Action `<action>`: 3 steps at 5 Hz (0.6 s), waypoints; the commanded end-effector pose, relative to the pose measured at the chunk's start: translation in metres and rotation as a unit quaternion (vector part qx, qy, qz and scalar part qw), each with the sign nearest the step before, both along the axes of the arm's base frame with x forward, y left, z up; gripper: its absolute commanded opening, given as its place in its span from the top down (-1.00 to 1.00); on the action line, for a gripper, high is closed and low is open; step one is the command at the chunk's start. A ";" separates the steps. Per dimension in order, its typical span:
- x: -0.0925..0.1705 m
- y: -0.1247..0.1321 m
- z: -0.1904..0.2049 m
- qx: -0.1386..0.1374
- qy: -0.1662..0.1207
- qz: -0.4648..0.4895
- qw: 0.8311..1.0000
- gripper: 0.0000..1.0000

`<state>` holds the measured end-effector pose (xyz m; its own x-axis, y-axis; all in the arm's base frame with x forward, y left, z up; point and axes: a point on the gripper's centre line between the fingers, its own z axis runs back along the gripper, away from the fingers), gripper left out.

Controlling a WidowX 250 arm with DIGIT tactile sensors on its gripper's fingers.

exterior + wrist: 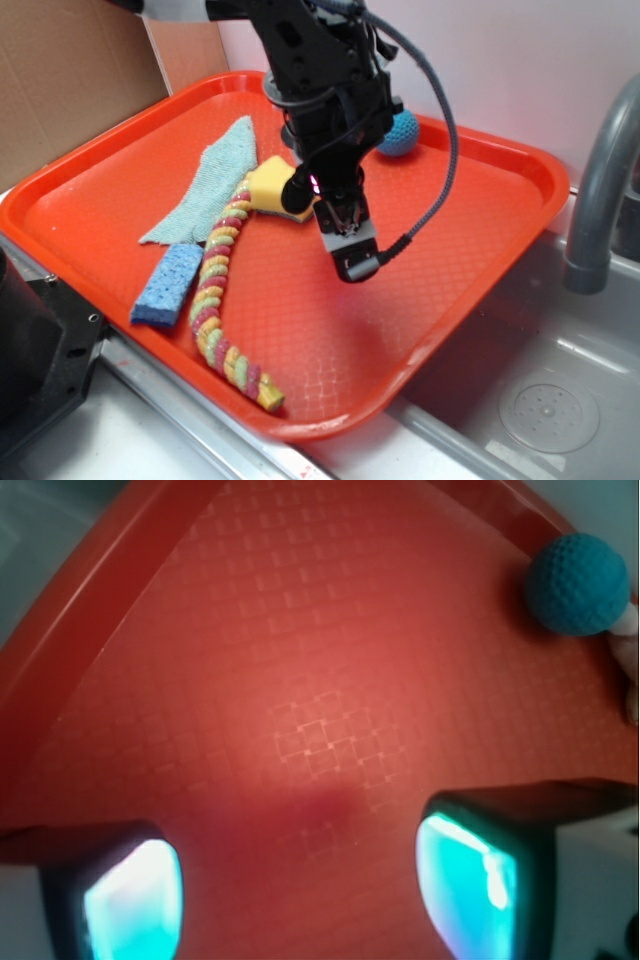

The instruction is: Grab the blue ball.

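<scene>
Teal-blue and dimpled like knitwear, the blue ball [400, 133] sits near the far rim of the orange tray [480, 250]; being round, it has no long axis or facing to speak of. In the wrist view the blue ball [578, 584] lies at the upper right, close against the tray's raised edge [60, 650].

The gripper [300, 885] hangs over bare tray floor, well apart from the ball, its two fingertips spread with nothing between them. In the exterior view the gripper [347, 245] points down toward the tray's middle, though its fingers are hard to separate there.

The tray has a fine grid-embossed surface. On it lie a yellow sponge [270, 185] partly behind the arm, a pale green knitted cloth [208, 185], a light-blue rectangular sponge [168, 284], and a braided rope toy [222, 290] in yellow, pink and green, running from near the yellow sponge toward the near rim.

The tray rests over a steel sink [540, 400], with a grey faucet [600, 180] at right and cardboard [70, 80] at upper left.
</scene>
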<state>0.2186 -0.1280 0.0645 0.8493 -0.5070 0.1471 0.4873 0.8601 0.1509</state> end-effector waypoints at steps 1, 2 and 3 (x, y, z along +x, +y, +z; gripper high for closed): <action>-0.008 -0.011 0.015 -0.016 -0.025 0.001 1.000 -1.00; 0.013 0.017 0.015 -0.008 -0.061 0.109 0.992 -1.00; 0.031 0.029 0.026 -0.028 -0.101 0.170 0.980 -1.00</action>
